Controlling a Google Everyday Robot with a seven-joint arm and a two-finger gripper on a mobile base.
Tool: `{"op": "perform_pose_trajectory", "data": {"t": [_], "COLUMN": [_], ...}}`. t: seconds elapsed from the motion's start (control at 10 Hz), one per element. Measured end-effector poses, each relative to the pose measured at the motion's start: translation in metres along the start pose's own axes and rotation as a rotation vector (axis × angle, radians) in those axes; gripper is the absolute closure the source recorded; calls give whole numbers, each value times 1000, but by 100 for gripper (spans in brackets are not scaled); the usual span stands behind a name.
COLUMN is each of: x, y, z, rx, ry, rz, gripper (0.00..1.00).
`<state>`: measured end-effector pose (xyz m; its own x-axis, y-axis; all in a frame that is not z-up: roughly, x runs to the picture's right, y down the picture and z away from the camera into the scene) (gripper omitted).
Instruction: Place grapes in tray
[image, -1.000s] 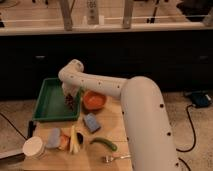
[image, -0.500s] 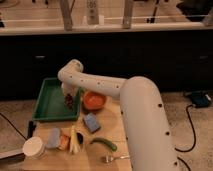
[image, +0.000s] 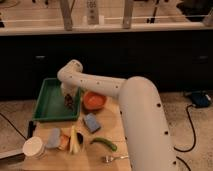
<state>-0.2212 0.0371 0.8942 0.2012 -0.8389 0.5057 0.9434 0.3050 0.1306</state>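
The dark green tray (image: 47, 102) lies at the table's back left. My white arm reaches over from the right, and the gripper (image: 68, 99) hangs over the tray's right side. A small dark reddish cluster, the grapes (image: 68, 101), sits right at the gripper's tip, just above or on the tray floor. I cannot tell whether the grapes are touching the tray.
An orange bowl (image: 94, 101) stands right of the tray. A blue sponge (image: 91, 122), a green pepper (image: 104, 143), a banana (image: 74, 140), a grey object (image: 53, 138), a white cup (image: 34, 148) and a fork (image: 114, 158) lie on the wooden table (image: 115, 125).
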Motion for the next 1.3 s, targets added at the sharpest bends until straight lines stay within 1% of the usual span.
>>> {"op": "perform_pose_trajectory", "data": {"t": [1.3], "x": [4], "y": [-2], "z": [2], "rx": [13], "ry": [-2], "rz": [-30], "gripper": [98]}}
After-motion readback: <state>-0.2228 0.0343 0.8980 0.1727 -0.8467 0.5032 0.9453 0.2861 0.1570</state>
